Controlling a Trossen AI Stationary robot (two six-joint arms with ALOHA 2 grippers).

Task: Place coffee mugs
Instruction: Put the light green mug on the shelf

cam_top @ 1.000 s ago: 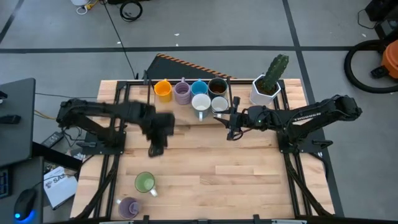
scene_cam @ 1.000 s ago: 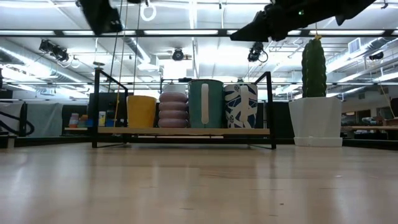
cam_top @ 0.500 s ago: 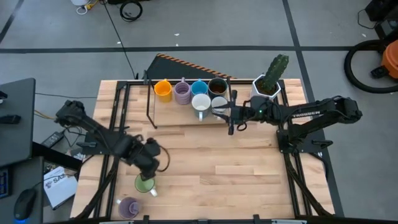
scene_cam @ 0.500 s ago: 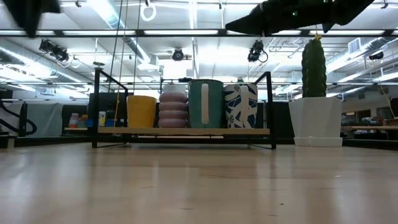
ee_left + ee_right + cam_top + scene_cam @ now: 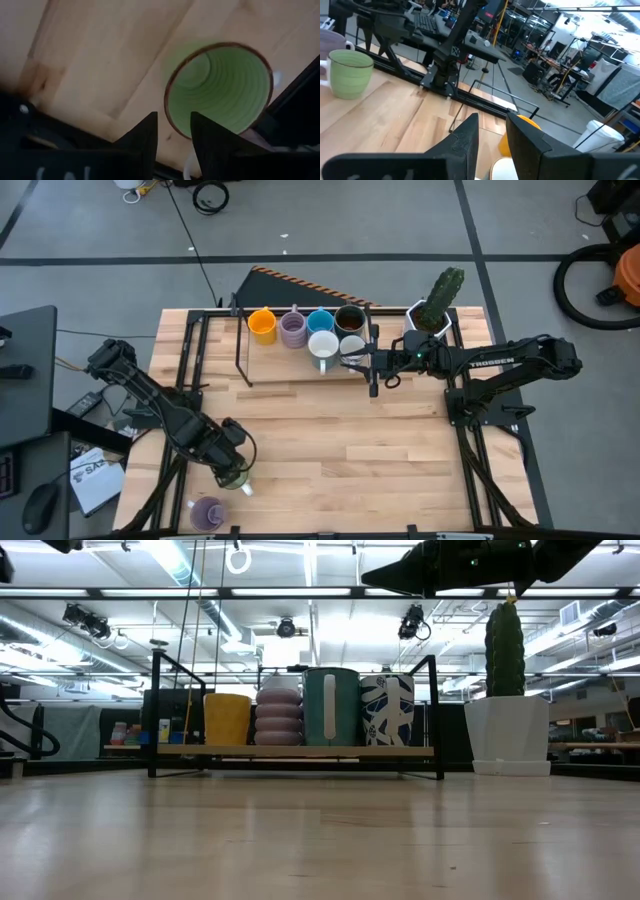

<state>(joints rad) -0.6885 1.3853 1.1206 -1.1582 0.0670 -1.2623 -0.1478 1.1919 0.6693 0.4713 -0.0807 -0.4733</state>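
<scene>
Green ribbed mug (image 5: pixel 220 90) with a brown rim stands upright on the pale wooden tabletop (image 5: pixel 330 440), near the front left corner. Left gripper (image 5: pixel 232 467) hangs directly over it; in the left wrist view the two dark fingers (image 5: pixel 142 140) reach down at the mug's rim, one tip just outside the rim, the other over its edge. Jaws stand a little apart, straddling the rim; whether they touch it, cannot tell.

Purple ribbed mug (image 5: pixel 207 512) sits just beside the green one, closer to the front edge, apart from the gripper.

At the back of the tabletop, a black wire rack (image 5: pixel 240 350) with a wooden shelf holds six mugs in two rows: orange mug (image 5: pixel 262 325), second purple mug (image 5: pixel 293 328), blue mug (image 5: pixel 320 322), dark brown mug (image 5: pixel 350 319) behind; white mug (image 5: pixel 323 346) and a second white mug (image 5: pixel 352 348) in front.

Right gripper (image 5: pixel 374 374) hovers above the second white mug, at the rack's right end. Jaws narrowly apart, nothing between them in the right wrist view.

White angular pot with a green cactus (image 5: pixel 430 315) stands at the back right, beside the rack.
</scene>
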